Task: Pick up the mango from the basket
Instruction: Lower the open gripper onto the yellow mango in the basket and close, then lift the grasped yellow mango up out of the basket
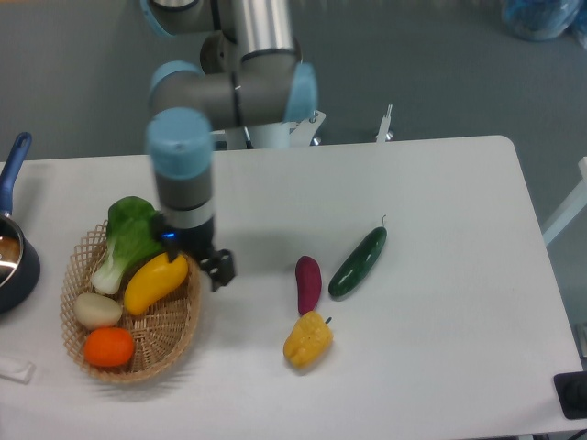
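The mango (154,281), smooth, yellow and oblong, lies tilted in the middle of the tan wicker basket (174,341) at the table's left. My gripper (193,264) hangs down over the basket's right rim at the mango's upper right end. One black finger (221,269) shows to the right, just outside the rim and apart from the mango. The other finger is hidden behind the mango's end. The jaws stand spread wide and hold nothing.
The basket also holds a green leafy vegetable (128,234), a pale round vegetable (97,310) and an orange fruit (109,346). On the table lie a purple eggplant (308,282), a yellow bell pepper (307,340) and a cucumber (359,261). A blue-handled pot (11,247) sits at the left edge.
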`<action>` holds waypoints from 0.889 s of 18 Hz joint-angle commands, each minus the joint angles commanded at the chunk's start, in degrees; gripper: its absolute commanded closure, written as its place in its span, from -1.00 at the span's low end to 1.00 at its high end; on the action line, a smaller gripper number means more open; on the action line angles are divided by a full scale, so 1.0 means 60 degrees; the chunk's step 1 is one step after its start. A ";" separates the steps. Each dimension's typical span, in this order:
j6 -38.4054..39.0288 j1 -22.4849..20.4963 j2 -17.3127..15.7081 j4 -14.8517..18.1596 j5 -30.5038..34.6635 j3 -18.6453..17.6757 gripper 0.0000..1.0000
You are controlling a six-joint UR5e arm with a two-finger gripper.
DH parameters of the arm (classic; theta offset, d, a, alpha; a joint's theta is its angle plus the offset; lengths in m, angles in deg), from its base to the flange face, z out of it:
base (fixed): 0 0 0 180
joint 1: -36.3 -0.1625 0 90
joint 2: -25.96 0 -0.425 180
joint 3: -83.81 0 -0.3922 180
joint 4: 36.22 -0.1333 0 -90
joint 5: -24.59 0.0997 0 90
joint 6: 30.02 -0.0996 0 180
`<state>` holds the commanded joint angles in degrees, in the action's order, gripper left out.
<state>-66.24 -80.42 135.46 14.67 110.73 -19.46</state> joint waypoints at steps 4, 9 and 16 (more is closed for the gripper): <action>0.0352 0.0161 0.0176 0.0059 -0.0073 0.0000 -1.00; 0.0822 0.0250 0.0484 0.0059 -0.0044 0.0000 -1.00; 0.0939 0.0294 0.0777 0.0059 -0.0044 0.0000 -1.00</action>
<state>-60.61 -78.66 140.13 15.02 110.46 -19.46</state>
